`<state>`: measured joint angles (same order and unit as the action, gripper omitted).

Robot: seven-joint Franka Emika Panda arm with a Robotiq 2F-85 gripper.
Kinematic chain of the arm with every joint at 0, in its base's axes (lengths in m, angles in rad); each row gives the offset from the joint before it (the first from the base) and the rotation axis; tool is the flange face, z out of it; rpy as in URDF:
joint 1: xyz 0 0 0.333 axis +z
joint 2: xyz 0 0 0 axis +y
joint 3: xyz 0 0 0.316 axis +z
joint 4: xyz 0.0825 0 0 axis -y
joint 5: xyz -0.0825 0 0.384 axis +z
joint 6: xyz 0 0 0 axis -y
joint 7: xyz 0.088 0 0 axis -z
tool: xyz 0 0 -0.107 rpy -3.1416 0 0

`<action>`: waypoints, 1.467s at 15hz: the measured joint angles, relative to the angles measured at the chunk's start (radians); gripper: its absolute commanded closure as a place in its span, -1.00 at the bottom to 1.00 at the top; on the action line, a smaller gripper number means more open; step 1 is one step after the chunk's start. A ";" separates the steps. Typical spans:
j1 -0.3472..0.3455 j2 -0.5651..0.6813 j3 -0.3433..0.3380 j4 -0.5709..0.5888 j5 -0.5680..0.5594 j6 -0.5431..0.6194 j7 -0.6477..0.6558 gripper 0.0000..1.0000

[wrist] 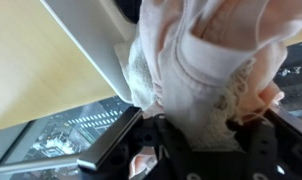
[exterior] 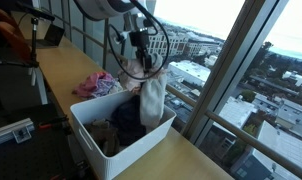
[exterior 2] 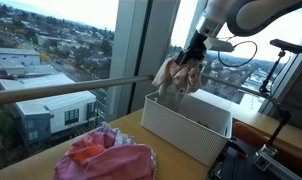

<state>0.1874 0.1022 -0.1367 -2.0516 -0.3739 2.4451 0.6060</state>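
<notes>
Wrist view shows my gripper (wrist: pixel 196 140) clamped tight on a pale cloth (wrist: pixel 201 60). In both exterior views the cloth hangs over the bin (exterior: pixel 141 145); a pink pile (exterior 2: pixel 106 160) lies near it on the table (exterior: pixel 61 68).

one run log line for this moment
end effector: shut on pale cloth | pale cloth: hanging over white bin | white bin: dark clothes inside | pink pile: on counter
</notes>
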 measured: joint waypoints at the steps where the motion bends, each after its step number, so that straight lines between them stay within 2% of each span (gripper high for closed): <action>1: 0.001 -0.033 0.028 0.007 -0.018 -0.007 0.010 1.00; 7: 0.029 -0.149 0.254 0.108 -0.039 -0.124 0.029 1.00; 11: 0.095 -0.127 0.403 0.201 -0.039 -0.255 0.094 1.00; 13: 0.133 -0.085 0.453 0.210 -0.038 -0.291 0.134 1.00; 17: 0.185 0.047 0.473 0.171 -0.047 -0.296 0.171 1.00; 22: 0.213 0.221 0.440 0.173 -0.051 -0.283 0.173 1.00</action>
<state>0.4001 0.3227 0.3028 -1.8789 -0.4246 2.1617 0.7788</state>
